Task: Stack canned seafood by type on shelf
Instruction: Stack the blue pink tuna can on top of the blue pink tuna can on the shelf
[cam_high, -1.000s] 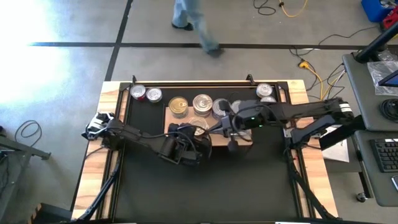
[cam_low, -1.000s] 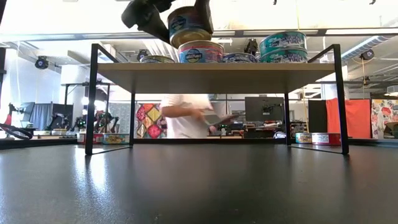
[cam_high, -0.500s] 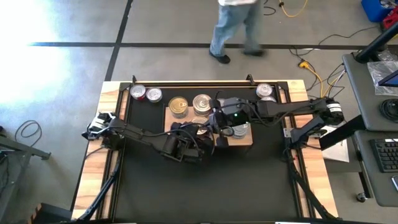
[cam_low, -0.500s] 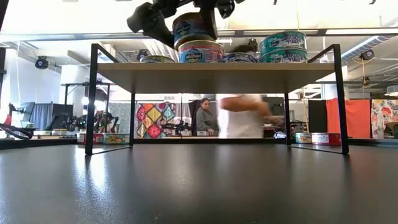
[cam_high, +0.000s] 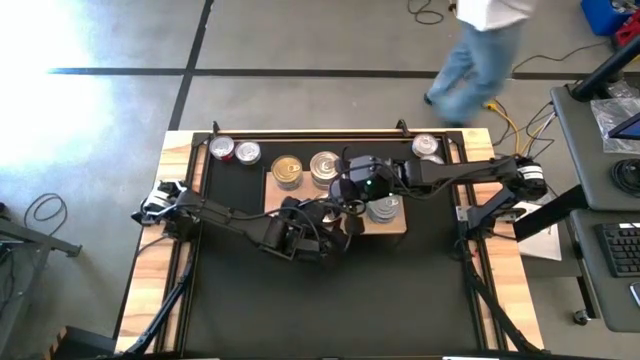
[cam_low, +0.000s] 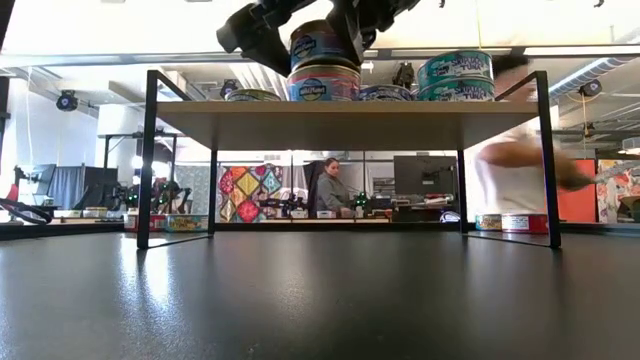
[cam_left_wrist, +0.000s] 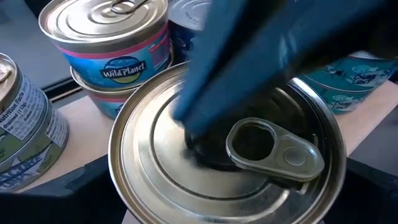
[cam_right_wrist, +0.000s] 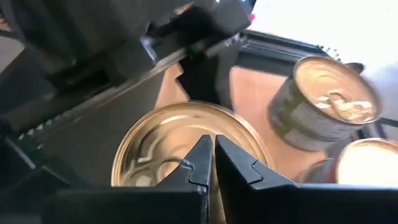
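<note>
On the raised light-wood shelf (cam_low: 340, 112), the left gripper (cam_high: 322, 222) has its fingers spread wide around a silver pull-tab tin (cam_left_wrist: 224, 155), which sits on top of another tin (cam_low: 324, 84) near the shelf's front edge. The right gripper (cam_right_wrist: 213, 163), its fingers pressed together, bears down with its tips on that upper tin's lid. Behind, a two-high stack of Wild Planet tins (cam_left_wrist: 112, 50) stands on the shelf, with a gold-lidded tin (cam_high: 287, 170) toward the left and a teal-labelled stack (cam_low: 456, 76) at the right. Further tins (cam_high: 233, 151) lie on the black mat (cam_high: 330, 290) beyond the shelf. A person (cam_high: 480, 50) walks past behind the table.
</note>
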